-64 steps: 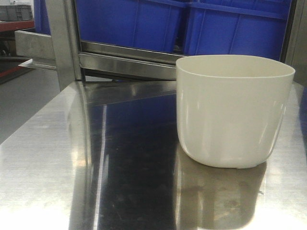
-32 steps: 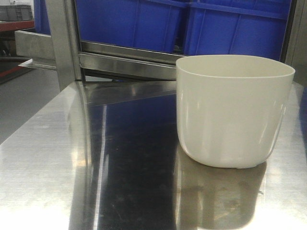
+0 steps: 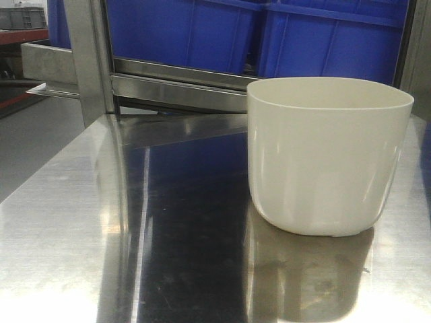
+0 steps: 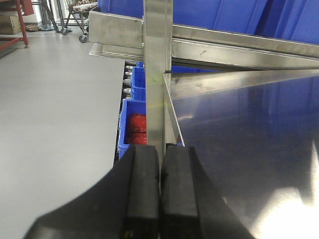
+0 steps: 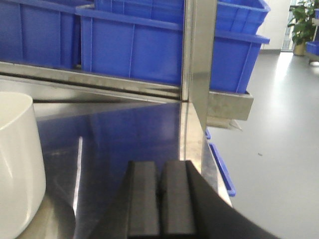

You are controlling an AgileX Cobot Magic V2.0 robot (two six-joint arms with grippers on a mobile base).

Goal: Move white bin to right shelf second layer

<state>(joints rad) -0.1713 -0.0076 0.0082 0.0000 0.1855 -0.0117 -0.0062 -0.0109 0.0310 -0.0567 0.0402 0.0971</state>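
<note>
The white bin (image 3: 328, 155) stands upright on the shiny steel tabletop (image 3: 168, 229), right of centre in the front view, with nothing touching it. Its curved side (image 5: 17, 164) also shows at the left edge of the right wrist view. My right gripper (image 5: 160, 167) is shut and empty, low over the tabletop to the right of the bin and apart from it. My left gripper (image 4: 160, 149) is shut and empty at the table's left edge, facing a steel upright post (image 4: 158, 74). The right shelf second layer with its rollers is out of view.
Blue crates (image 3: 269, 33) sit on a steel rack level (image 3: 182, 81) behind the tabletop. Steel posts stand at the table's left corner (image 3: 87, 60) and right corner (image 5: 197, 55). Lower blue crates (image 4: 133, 124) with red contents sit below the left edge. Grey floor lies on both sides.
</note>
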